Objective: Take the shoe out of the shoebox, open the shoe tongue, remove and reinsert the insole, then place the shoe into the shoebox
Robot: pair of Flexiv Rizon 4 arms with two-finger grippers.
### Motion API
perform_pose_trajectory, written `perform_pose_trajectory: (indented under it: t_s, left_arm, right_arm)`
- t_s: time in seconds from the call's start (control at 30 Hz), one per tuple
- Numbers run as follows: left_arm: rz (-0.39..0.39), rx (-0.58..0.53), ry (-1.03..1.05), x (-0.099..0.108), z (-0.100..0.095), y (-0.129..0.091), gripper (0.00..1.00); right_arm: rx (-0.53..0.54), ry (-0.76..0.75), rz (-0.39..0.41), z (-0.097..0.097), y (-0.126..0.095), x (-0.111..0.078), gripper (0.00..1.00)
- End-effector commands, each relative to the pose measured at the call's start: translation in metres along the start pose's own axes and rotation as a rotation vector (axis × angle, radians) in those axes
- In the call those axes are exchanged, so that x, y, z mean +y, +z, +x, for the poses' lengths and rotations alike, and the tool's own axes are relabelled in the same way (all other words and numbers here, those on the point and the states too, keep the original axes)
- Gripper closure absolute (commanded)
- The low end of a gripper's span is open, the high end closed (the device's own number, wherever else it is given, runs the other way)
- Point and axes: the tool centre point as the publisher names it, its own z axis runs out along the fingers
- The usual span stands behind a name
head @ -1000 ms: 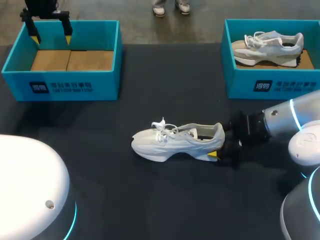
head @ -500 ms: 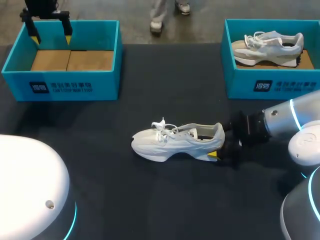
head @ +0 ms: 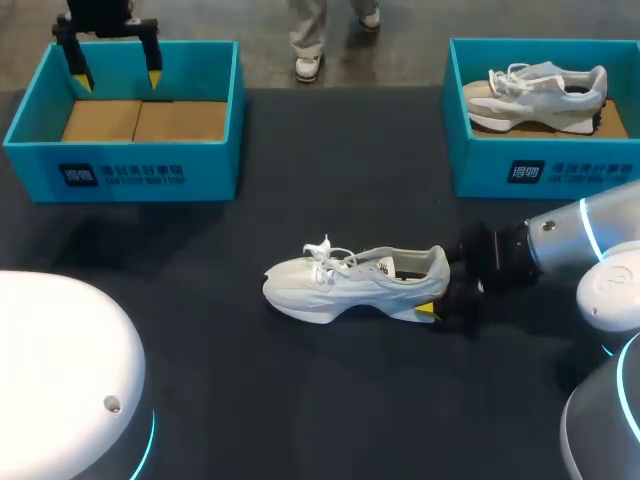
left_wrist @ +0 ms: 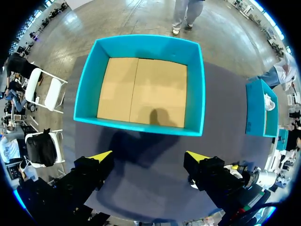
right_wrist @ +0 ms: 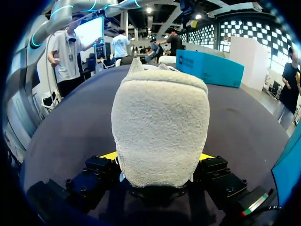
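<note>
Looking at the head view first: can see the white shoe (head: 355,280) sitting on its sole mid-frame on the table (head: 300,400), toe left, heel right, with the right gripper (head: 437,306) coming in from the right edge onto the heel. Only shows one yellow tip there, though. Switching to the right wrist view fills that in: fuzzy heel wedged between both fingers, yellow tips pressed on either side, so pinching the white shoe.

Upper left of the head view has the left gripper (head: 110,62) hanging over the empty left shoebox (head: 140,165). Left wrist view adds the fingers spread wide, nothing between them, cardboard floor ahead.

Upper right has the right shoebox (head: 540,165) holding a second shoe (head: 540,95).

Can't see toe or laces past the heel from the right wrist, and the insole is too dark to make out.
</note>
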Motion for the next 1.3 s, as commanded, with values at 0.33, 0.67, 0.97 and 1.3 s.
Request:
perform_pose_trajectory:
  t_s: [0.33,0.67,0.97,1.3]
  left_arm:
    - [0.029,0.024,0.026,0.050,0.051,0.006,0.00]
    - [-0.018,0.041,0.079,0.083,0.084,0.018,0.00]
    - [-0.028,0.054,0.089,0.119,0.115,0.025,0.00]
    - [-0.052,0.039,0.155,0.165,0.155,0.045,0.00]
  right_arm:
    - [-0.002,0.002,0.007,0.000,0.007,-0.003,1.00]
    - [-0.002,0.002,0.007,0.000,0.007,-0.003,1.00]
    - [-0.002,0.002,0.007,0.000,0.007,-0.003,1.00]
    - [-0.002,0.002,0.007,0.000,0.007,-0.003,1.00]
